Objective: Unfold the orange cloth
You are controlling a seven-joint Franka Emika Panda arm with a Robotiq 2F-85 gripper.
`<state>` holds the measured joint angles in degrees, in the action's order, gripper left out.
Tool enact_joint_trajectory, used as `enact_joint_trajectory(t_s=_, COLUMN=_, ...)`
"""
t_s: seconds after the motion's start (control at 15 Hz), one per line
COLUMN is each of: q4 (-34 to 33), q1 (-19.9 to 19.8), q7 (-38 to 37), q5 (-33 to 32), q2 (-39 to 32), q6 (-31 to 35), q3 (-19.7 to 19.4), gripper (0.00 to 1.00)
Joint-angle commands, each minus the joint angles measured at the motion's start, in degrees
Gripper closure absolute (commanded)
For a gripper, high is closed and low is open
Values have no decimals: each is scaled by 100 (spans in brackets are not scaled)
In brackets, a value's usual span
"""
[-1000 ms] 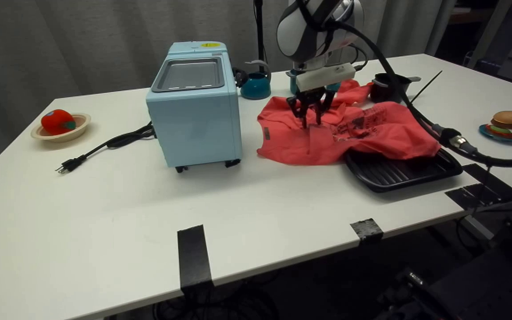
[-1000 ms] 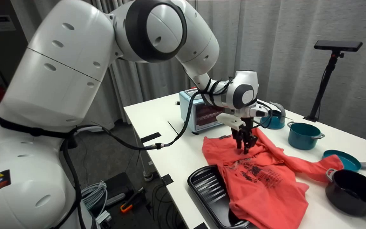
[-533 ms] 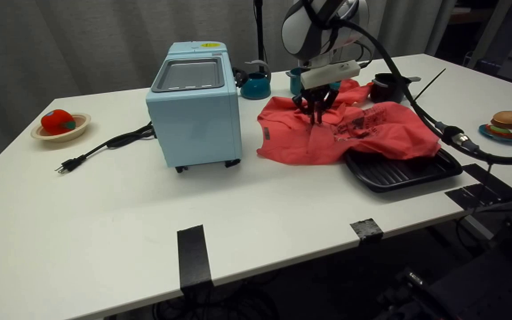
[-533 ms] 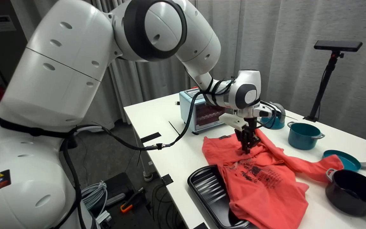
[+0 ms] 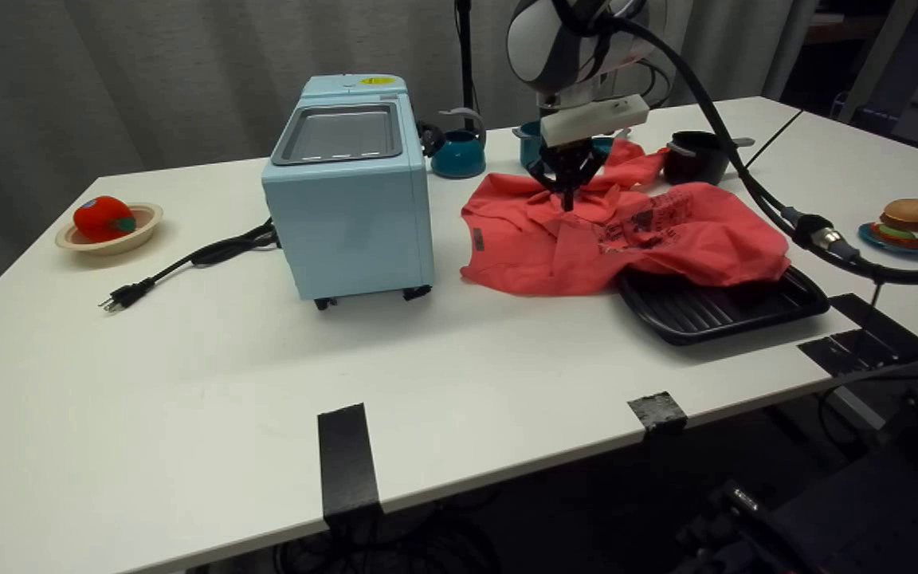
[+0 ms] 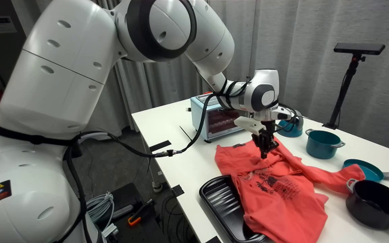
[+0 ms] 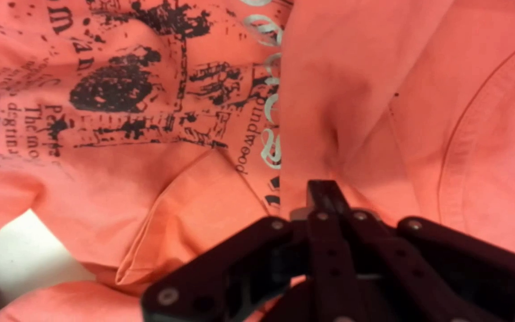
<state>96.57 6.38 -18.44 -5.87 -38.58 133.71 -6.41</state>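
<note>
Orange cloth (image 6: 282, 199) lies rumpled on the table (image 6: 167, 123), partly over the black tray (image 6: 223, 197); the gripper (image 7: 324, 188) is newly clenched over a fold, suggesting an unfolding pull next, though the view cannot confirm pinched fabric.

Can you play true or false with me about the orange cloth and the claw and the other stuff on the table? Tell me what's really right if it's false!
1. The claw is shut. True.
2. Part of the orange cloth lies over the black tray. True.
3. The orange cloth is spread perfectly flat. False: the orange cloth has folds and wrinkles.
4. The burger is on top of the toaster oven. False: the burger is on a small blue plate.
5. The round red thing sits in a pale dish. True.
6. The claw is holding the plug. False: the plug lies on the table.
</note>
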Motion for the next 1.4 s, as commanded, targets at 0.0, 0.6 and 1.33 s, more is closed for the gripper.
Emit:
enact_joint_trajectory(t_s=0.0, q4=108, q1=-33, q7=86, q5=-55, q2=117, q6=-22, q3=7, gripper=66)
enact_joint_trajectory(t_s=0.6, q4=-63, q1=-119, q7=457, q5=58, q2=-164, q6=76, q3=204, gripper=1)
enact_joint_trajectory(t_s=1.33, q4=-111, q1=-106, q7=513, q5=85, q2=-309, q6=72, q3=264, gripper=91)
